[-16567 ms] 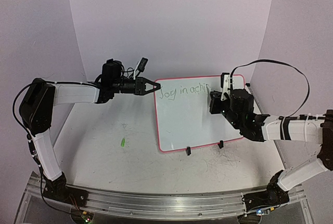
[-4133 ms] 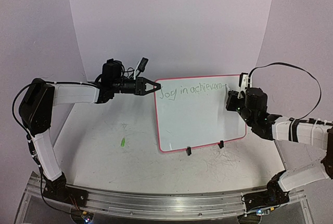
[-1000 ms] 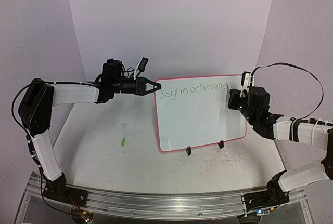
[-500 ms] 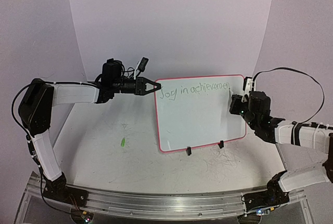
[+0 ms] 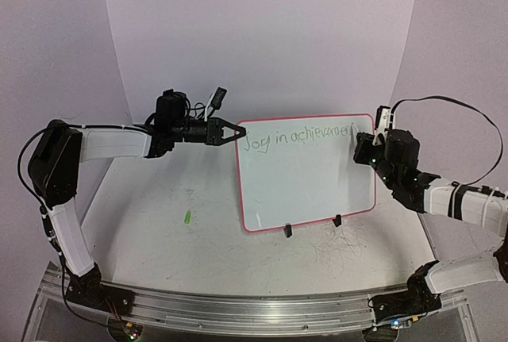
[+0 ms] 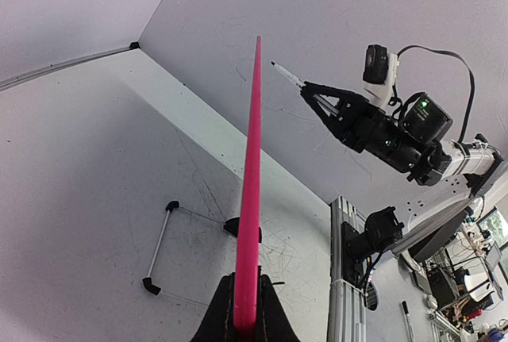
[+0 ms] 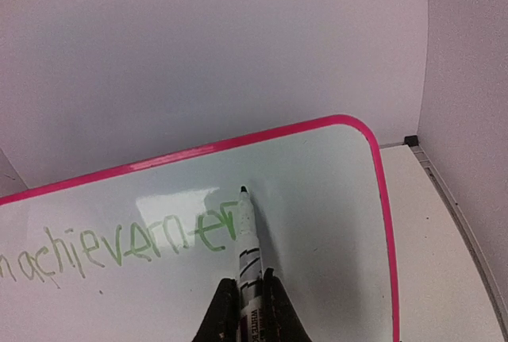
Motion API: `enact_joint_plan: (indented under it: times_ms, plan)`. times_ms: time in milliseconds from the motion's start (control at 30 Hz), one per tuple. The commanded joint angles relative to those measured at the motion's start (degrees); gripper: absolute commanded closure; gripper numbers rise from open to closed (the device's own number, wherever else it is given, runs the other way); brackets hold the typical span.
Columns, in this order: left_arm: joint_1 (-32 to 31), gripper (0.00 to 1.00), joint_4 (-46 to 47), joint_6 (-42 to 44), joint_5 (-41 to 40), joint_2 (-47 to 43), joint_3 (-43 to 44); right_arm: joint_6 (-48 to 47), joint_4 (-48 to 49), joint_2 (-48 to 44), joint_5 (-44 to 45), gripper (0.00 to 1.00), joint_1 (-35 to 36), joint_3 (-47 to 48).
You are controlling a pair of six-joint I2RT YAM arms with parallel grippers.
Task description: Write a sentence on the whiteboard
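1. Right of centre on the table (image 5: 159, 231): whiteboard (image 5: 305, 191), propped on two black clip feet (image 5: 287, 231); pink rim all around.
2. At its top left corner: left gripper (image 5: 239, 131), jaws pinched narrow on the rim.
3. Along the top edge: sentence (image 5: 295, 136) in thin green, readable as "Joy in achievemen".
4. Near the top right corner: right gripper (image 7: 248, 293), closed tight around a marker (image 7: 248, 239); tip just right of the last green letter; contact with the board not possible to tell.
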Motion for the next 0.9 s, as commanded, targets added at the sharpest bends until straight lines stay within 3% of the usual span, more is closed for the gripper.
enact_joint_plan:
  times_ms: [0,867]
  plan:
    - [-1.5,1.00,-1.2,3.0,-0.7,-1.4,-0.3,-0.9,1.9,0.2,-0.9,1.00,-1.4,2.9]
    - [-1.5,1.00,-1.2,3.0,-0.5,-1.9,-0.3,-0.4,2.6,2.2,-2.3,1.00,-2.4,0.5]
